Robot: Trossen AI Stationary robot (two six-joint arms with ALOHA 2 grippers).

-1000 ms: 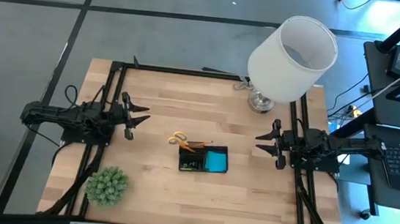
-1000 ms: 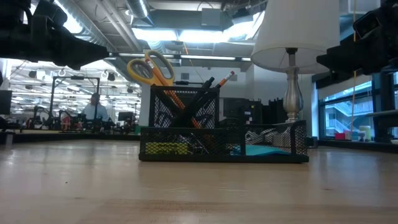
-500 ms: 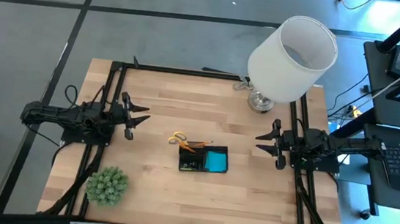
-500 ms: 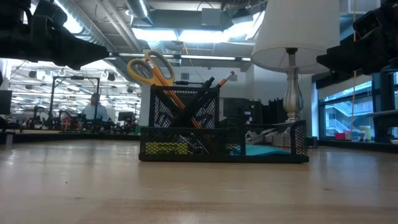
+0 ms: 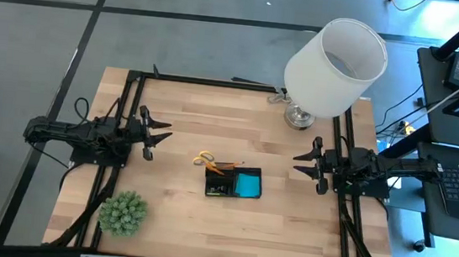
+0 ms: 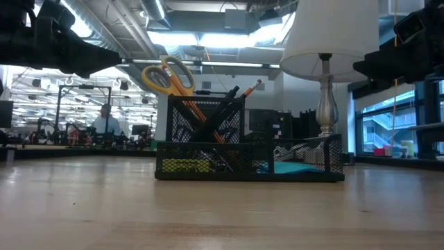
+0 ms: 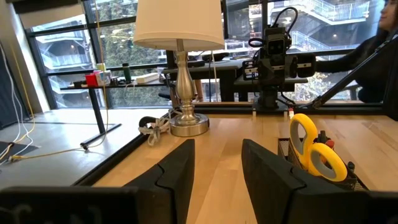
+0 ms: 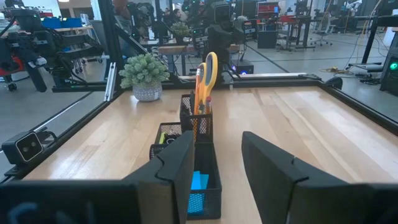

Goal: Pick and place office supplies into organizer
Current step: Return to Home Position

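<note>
Scissors in organizer, mid-table

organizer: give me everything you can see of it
The organizer is black wire mesh, rectangular, standing upright on the wooden table near its middle. A tall cup section holds yellow-handled scissors, handles up, plus leaning pens and an orange pencil. A low tray section holds the blue pad, lying flat. The left gripper and right gripper, both open, hang clear of it at the table's sides.
</note>
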